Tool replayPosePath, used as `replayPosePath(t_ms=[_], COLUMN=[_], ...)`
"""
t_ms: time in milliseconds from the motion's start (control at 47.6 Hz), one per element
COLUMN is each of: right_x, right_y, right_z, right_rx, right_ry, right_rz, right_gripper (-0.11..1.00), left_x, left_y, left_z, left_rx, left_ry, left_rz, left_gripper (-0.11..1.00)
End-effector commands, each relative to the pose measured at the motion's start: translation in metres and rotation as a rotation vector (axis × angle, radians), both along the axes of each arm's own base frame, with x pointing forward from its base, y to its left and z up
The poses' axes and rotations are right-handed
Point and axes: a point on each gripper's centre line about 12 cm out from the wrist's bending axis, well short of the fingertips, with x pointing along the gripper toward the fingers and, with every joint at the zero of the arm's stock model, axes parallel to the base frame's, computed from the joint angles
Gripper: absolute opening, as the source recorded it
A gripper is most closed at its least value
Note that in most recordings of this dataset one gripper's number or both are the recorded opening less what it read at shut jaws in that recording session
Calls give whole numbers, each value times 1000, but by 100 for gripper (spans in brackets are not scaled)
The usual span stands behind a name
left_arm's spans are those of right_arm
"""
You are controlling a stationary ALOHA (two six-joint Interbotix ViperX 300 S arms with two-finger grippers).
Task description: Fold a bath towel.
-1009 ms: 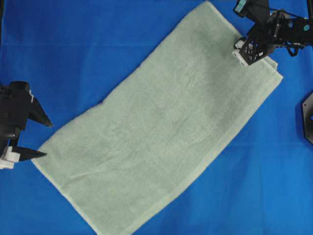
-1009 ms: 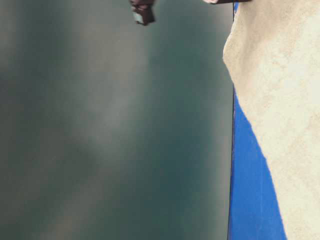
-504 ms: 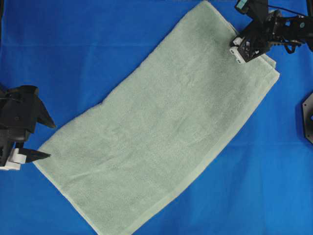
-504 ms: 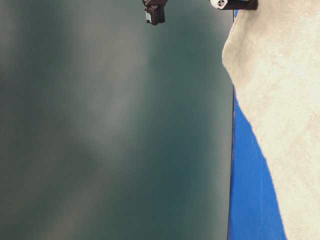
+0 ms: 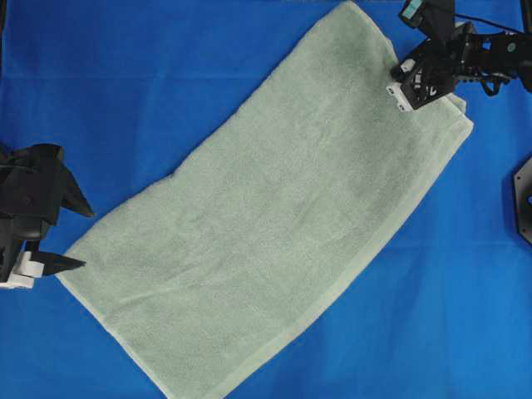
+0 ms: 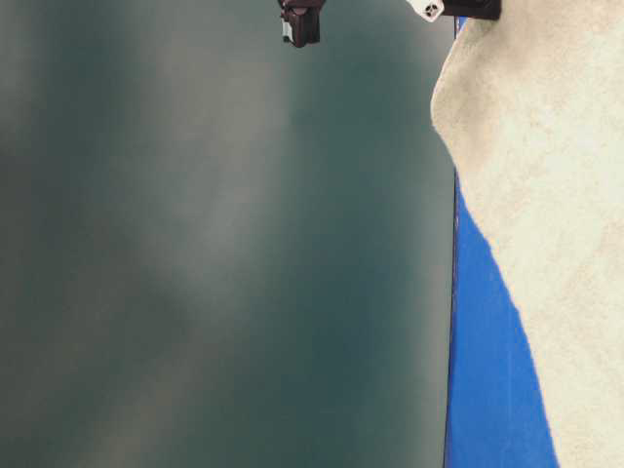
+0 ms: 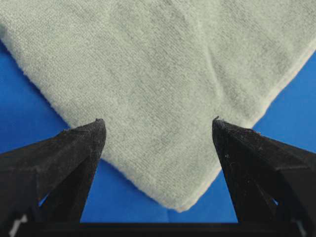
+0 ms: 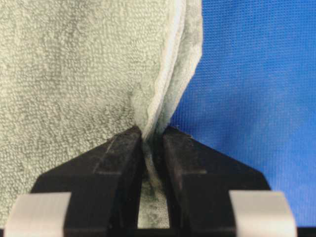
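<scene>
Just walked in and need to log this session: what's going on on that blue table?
A two-armed robot is starting to fold a bath towel that lies diagonally on the blue table cloth. The right gripper has pinched the towel's edge midway along the far right end, bunching the cloth between its jaws. The left gripper stands wide open at the towel's near left corner, which lies flat well below its fingertips, not yet grasped.

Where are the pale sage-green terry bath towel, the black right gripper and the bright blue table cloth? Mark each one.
pale sage-green terry bath towel [image 5: 274, 224], overhead view, middle of the flat cloth.
black right gripper [image 8: 153, 136], right wrist view, between its fingertips pinching the towel's edge.
bright blue table cloth [image 5: 125, 83], overhead view, bare patch.
</scene>
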Motion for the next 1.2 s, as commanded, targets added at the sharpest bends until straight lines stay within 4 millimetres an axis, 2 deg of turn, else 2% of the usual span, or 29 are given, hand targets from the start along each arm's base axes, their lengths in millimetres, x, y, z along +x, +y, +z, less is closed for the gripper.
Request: replayPosePath(t_ms=[0, 126, 231, 315, 420, 630, 714, 819, 1009, 1177], right_x=[0, 18, 35, 53, 77, 130, 158, 189, 219, 222], right_y=[4, 24, 49, 76, 109, 175, 199, 222, 239, 239], right_z=[14, 50, 75, 93, 103, 100, 100, 96, 81, 69], right_rx=[-11, -31, -13, 10, 41, 107, 110, 109, 107, 123], right_ry=[4, -29, -66, -110, -163, -190, -198, -190, -140, -119], right_rz=[-15, 8, 31, 72, 138, 255, 304, 340, 342, 303], right_gripper=[16, 16, 16, 16, 16, 16, 16, 16, 16, 16], left_x=[2, 3, 2, 1, 0, 0, 0, 0, 0, 0], left_y=[0, 0, 0, 0, 0, 0, 0, 0, 0, 0], left_z=[5, 6, 7, 8, 9, 8, 8, 8, 8, 8], left_rx=[-6, -6, -2, -2, -3, 5, 4, 6, 5, 5], left_ry=[-16, -19, -25, -30, -33, -33, -31, -34, -33, -33], left_rz=[2, 1, -5, -7, -7, -14, -12, -15, -15, -15], left_gripper=[83, 83, 83, 83, 83, 83, 83, 83, 83, 83])
